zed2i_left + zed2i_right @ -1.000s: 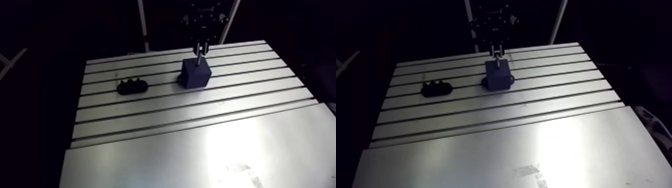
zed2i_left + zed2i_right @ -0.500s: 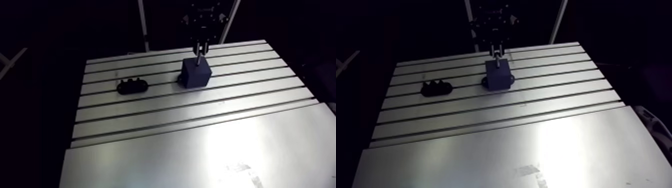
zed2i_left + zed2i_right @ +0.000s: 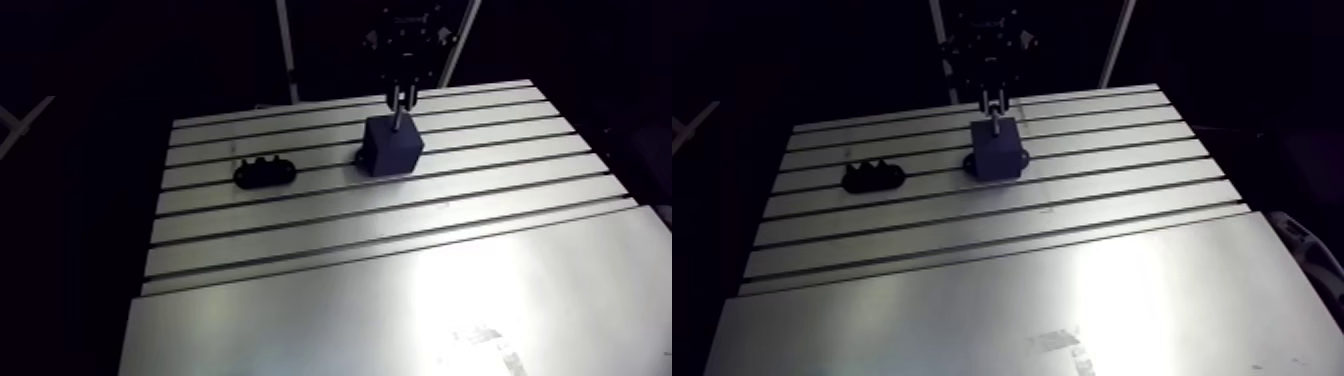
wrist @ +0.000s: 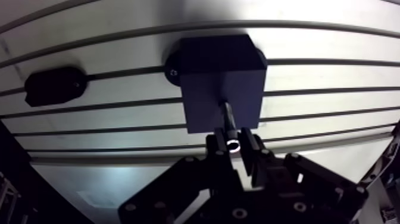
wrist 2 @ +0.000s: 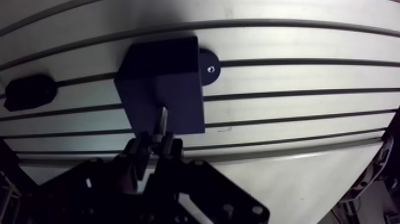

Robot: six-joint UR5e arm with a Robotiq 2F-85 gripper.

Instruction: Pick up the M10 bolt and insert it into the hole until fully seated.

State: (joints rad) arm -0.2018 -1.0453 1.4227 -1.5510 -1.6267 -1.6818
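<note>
When viewed from the wrist, listed as follows.

Item 1: gripper [image 4: 233,145]. Poised directly over the block, with both fingers [image 4: 218,143] clenched on the upper end of the bolt. Shiny bolt head pinched between the fingertips, pressed from either side.

Item 2: M10 bolt [image 4: 227,116]. Grey metal, upright, in line with the gripper. Held at the top and reaching down from the fingertips to the block's top face. Lower end meets that face near its middle. A length of bare shank shows between fingertips and block, so not fully seated. Depth of entry cannot be told.

Item 3: block [image 4: 205,95]. Dark, box-shaped, standing on the table beneath the gripper. Rounded mounting tab [image 4: 172,67] with a small screw at its base on one side. Hole hidden by the shank.

Item 4: holder [image 4: 55,85]. Black, oval, low, lying on the table well apart from the block, to one side of it. Seen in the arm view with small bumps along its top.

Item 5: table [image 4: 315,77]. Slotted aluminium, with dark grooves running under the block and holder, and a plain bright sheet along the near side.
</note>
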